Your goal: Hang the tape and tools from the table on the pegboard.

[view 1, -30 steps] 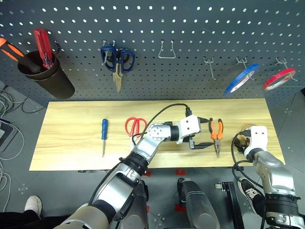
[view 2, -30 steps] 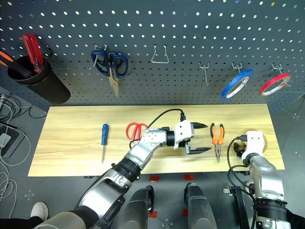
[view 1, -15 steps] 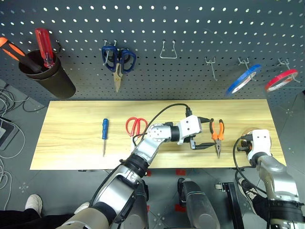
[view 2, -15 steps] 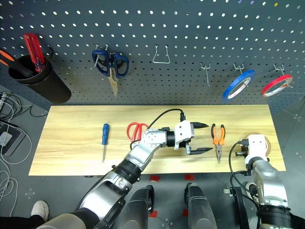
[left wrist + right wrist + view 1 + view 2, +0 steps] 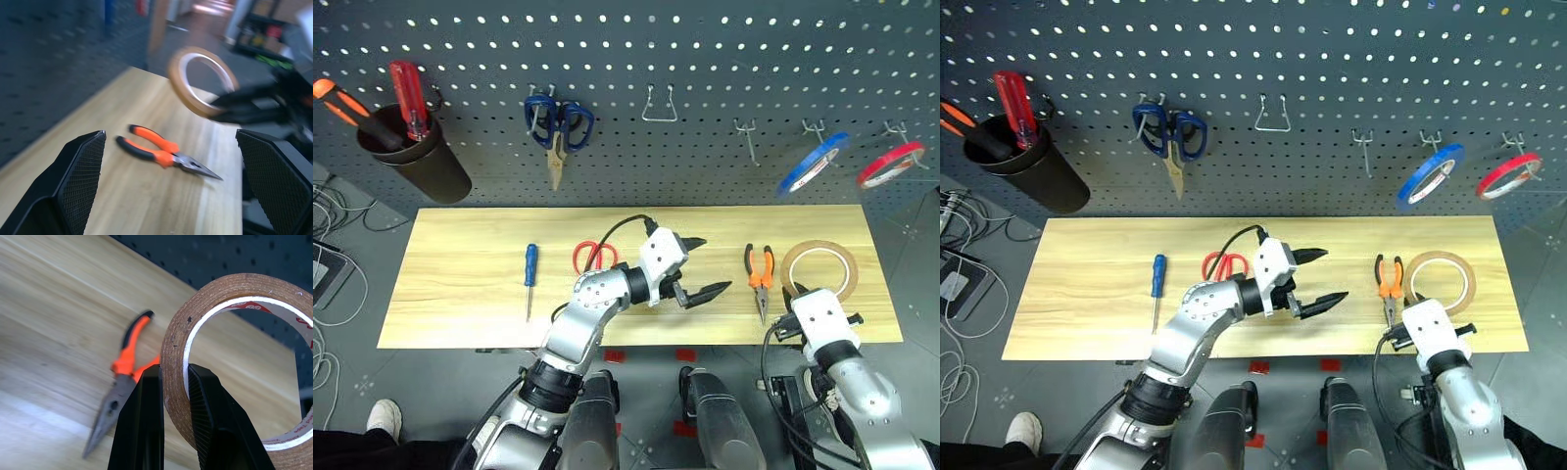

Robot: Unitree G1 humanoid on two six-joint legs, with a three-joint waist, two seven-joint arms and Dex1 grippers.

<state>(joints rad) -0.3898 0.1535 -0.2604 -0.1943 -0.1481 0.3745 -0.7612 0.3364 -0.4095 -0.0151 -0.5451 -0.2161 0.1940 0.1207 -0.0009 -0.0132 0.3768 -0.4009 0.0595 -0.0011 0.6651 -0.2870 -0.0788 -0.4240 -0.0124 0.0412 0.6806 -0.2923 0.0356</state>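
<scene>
Two hands are at work over the tabletop point(image 5: 460, 264), and the first of four hangings is in hand. The right hand point(image 5: 172, 396) is closed on the tape point(image 5: 819, 270), its two black fingers point(image 5: 142, 426) pinching the ring's wall from inside and outside; the roll stands nearly upright, clear of the wood, above the right end of the tabletop. The left hand point(image 5: 694, 267) hovers with its fingers spread wide and nothing between them, pointing toward the pliers point(image 5: 760, 276).

The pliers lie flat just beside the tape, handles toward the pegboard point(image 5: 705, 59) and nose toward the near edge. The red scissors point(image 5: 591, 258) lie behind the left arm, partly hidden by it, and the blue screwdriver point(image 5: 530, 277) lies further left, well apart; all three are untouched.

On the pegboard a blue roll point(image 5: 814, 163) and a red roll point(image 5: 890, 164) already occupy hooks at the right, and blue scissors point(image 5: 557, 122) hang at the left. A bare double hook point(image 5: 744, 135) stands between the wire loop point(image 5: 658, 104) and the blue roll.

Judged from this, the next move calls for raising the tape to a free hook, turning the ring so its hole faces the prong, threading it on, and only then releasing. The thin ring may twist in the pinch.
</scene>
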